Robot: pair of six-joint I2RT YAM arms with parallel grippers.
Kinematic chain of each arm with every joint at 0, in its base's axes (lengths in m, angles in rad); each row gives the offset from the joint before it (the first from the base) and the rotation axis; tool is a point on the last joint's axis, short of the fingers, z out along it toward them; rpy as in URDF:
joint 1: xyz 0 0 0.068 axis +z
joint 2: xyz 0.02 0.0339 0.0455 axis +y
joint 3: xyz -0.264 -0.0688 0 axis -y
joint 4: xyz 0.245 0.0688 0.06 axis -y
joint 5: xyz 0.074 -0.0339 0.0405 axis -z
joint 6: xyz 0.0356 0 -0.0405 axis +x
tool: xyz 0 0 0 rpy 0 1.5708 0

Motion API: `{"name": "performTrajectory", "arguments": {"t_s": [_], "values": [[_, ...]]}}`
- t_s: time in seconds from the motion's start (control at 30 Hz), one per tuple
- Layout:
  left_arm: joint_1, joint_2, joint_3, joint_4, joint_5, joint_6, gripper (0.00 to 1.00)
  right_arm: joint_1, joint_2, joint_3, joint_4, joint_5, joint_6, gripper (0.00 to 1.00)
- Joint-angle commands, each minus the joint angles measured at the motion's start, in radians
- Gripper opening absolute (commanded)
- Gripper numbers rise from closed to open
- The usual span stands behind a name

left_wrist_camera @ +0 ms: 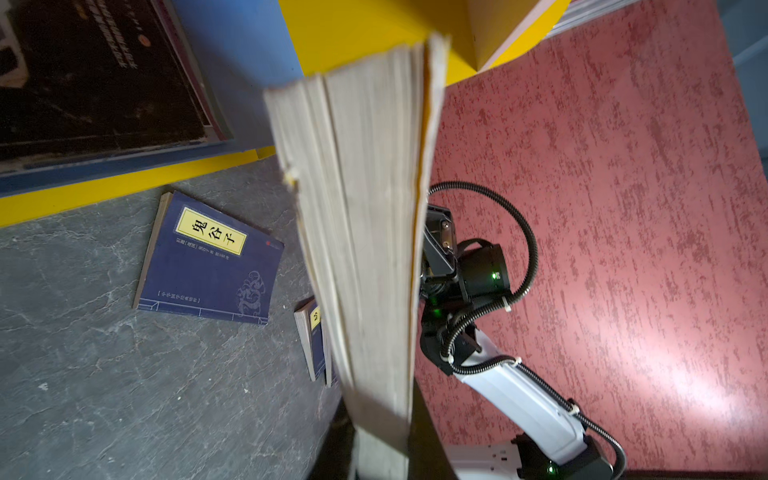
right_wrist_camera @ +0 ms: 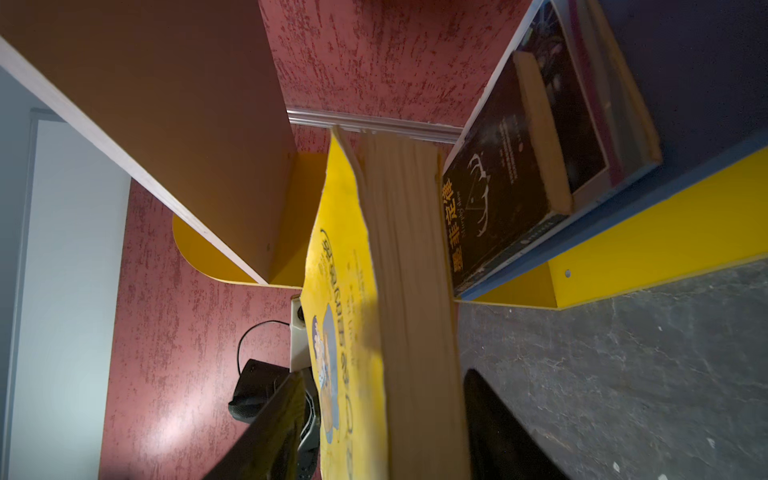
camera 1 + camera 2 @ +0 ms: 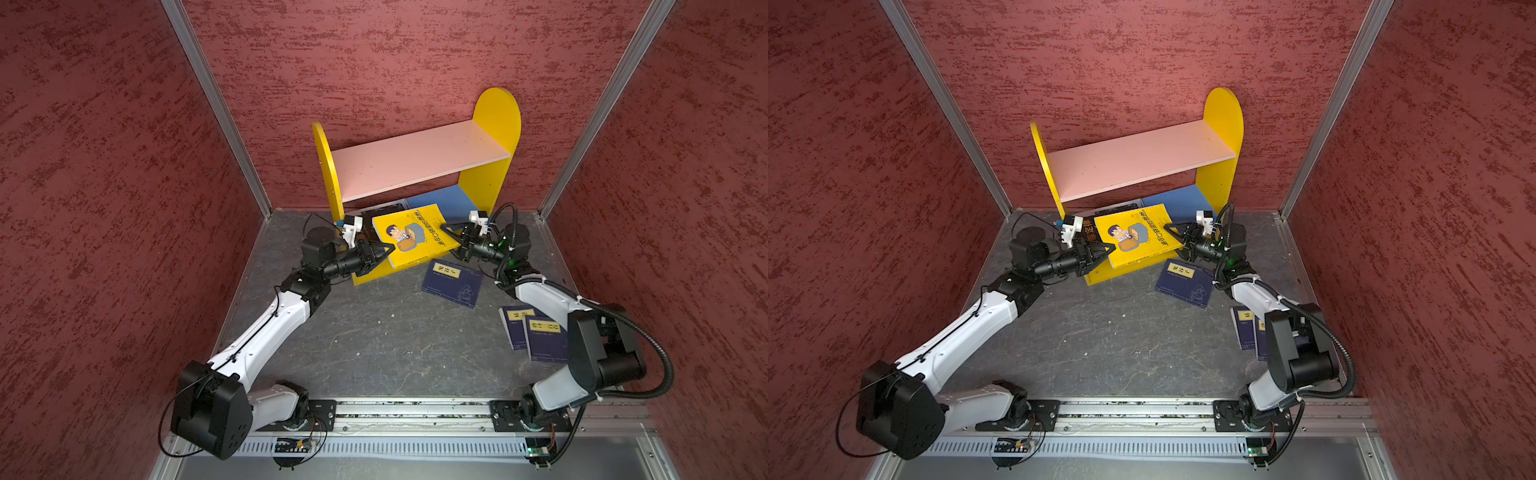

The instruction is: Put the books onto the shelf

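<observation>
The yellow book with the cartoon man (image 3: 411, 237) (image 3: 1133, 237) hangs tilted in front of the shelf (image 3: 419, 162) (image 3: 1138, 162), over its lower blue board (image 3: 451, 198). My left gripper (image 3: 388, 249) (image 1: 380, 453) is shut on the book's near left corner. My right gripper (image 3: 446, 230) (image 2: 386, 436) stands open around the right edge, with both fingers clear of the pages (image 2: 407, 291). A black book with an orange title (image 3: 1090, 235) (image 2: 498, 208) lies on the blue board on top of another book. The pink upper board is bare.
One navy book with a yellow label (image 3: 453, 282) (image 1: 208, 257) lies on the grey floor in front of the shelf. Two more navy books (image 3: 532, 332) overlap beside the right arm's elbow. Red walls close in on three sides.
</observation>
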Motion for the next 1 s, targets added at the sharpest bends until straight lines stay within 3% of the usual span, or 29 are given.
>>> {"name": "performTrajectory", "arguments": {"t_s": [0.0,0.23,0.33,0.43,0.57,0.67,0.83,0.97], "values": [[0.02,-0.056,0.057,-0.017,0.08,0.103,0.0,-0.006,-0.021,0.035,0.061,-0.112,0.0,0.52],[0.066,-0.055,0.062,-0.012,0.086,0.107,0.0,-0.011,-0.071,0.056,-0.122,-0.11,-0.089,0.25],[0.083,-0.041,0.085,-0.001,0.094,0.106,0.0,-0.011,-0.086,0.068,-0.123,-0.081,-0.088,0.2],[0.093,-0.031,0.11,-0.016,0.086,0.11,0.14,-0.012,-0.089,0.095,-0.153,-0.044,-0.104,0.16],[0.123,-0.057,0.113,-0.052,0.068,0.127,0.63,-0.016,-0.072,0.139,-0.181,0.001,-0.127,0.15],[0.161,-0.11,0.113,-0.128,0.036,0.161,0.87,-0.017,-0.03,0.195,-0.226,0.037,-0.16,0.15],[0.257,-0.193,0.16,-0.306,0.01,0.233,0.99,-0.017,0.056,0.293,-0.238,0.042,-0.18,0.15],[0.347,-0.232,0.185,-0.433,-0.033,0.287,1.0,-0.01,0.134,0.375,-0.258,0.036,-0.199,0.15]]}}
